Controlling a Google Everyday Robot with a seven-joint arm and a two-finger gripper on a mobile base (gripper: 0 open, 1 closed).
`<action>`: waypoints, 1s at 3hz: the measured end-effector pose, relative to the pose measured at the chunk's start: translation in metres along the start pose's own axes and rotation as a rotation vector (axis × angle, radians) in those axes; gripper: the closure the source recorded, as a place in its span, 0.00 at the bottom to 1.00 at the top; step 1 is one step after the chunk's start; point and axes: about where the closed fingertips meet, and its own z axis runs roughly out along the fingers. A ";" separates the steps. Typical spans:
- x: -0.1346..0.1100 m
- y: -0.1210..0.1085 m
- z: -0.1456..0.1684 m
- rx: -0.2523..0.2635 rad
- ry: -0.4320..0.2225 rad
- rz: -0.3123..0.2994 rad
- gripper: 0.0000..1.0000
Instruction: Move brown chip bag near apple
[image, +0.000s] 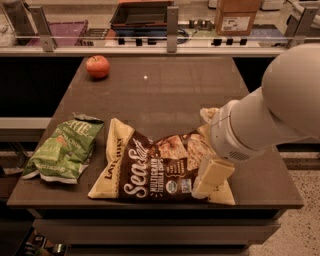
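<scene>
The brown chip bag (150, 170) lies flat near the table's front edge, with "Sea Salt" lettering and pale yellow corners. The apple (98, 66) sits at the far left corner of the table, well away from the bag. My gripper (211, 175) comes in from the right on a thick white arm (270, 115) and is down at the bag's right end, touching or covering it. The arm hides part of the bag's right side.
A smaller green chip bag (64, 149) lies at the front left, just beside the brown bag. The brown table (170, 90) has bare surface between the bags and the apple. Behind the table runs a rail with trays and a cardboard box (237, 16).
</scene>
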 end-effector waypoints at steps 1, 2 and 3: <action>-0.005 0.016 0.009 -0.004 0.040 -0.038 0.00; -0.005 0.017 0.010 -0.006 0.041 -0.038 0.00; -0.006 0.017 0.011 -0.007 0.041 -0.040 0.18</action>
